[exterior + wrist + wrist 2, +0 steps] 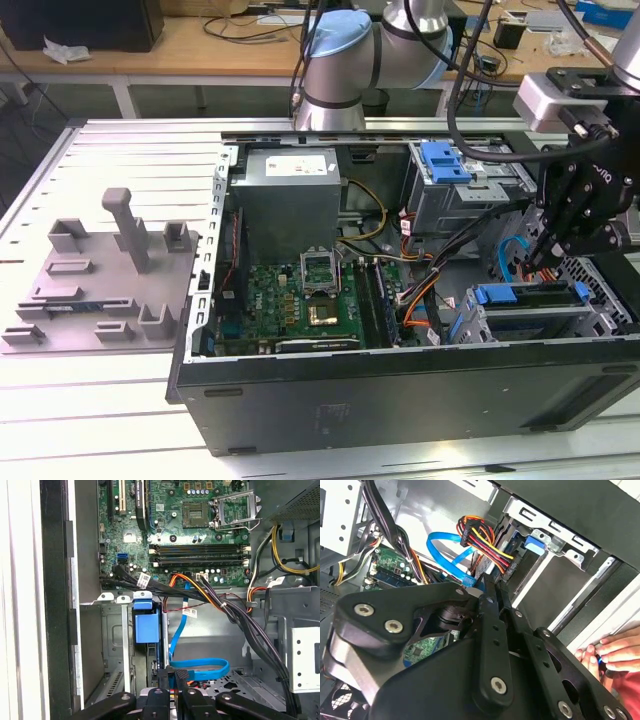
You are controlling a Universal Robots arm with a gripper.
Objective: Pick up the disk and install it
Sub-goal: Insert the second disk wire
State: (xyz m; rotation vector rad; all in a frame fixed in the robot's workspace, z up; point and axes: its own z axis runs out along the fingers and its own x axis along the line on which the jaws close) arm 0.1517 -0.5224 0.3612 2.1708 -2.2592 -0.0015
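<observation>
**Asker:** Reaching into what, exactly?

**Describer:** An open computer case (400,400) lying on a slatted tabletop (120,400). In the exterior view the black gripper (535,262) hangs down inside the case at that view's right end, just above a metal drive cage (480,325).

**Asker:** Where is the disk?

**Describer:** The disk (528,318), with its blue frame, sits in that cage, apart from the gripper. In the first wrist view its blue end (145,630) stands in the bay, near the fingertips.

**Asker:** How is the gripper set?

**Describer:** Narrow. In both wrist views the fingers (165,680) lie close together. A looped blue cable (200,667) runs right by the tips; I cannot tell whether they pinch it.

**Asker:** Anything else?

**Describer:** A person's hand (615,652) rests at the case edge in the second wrist view.
</observation>
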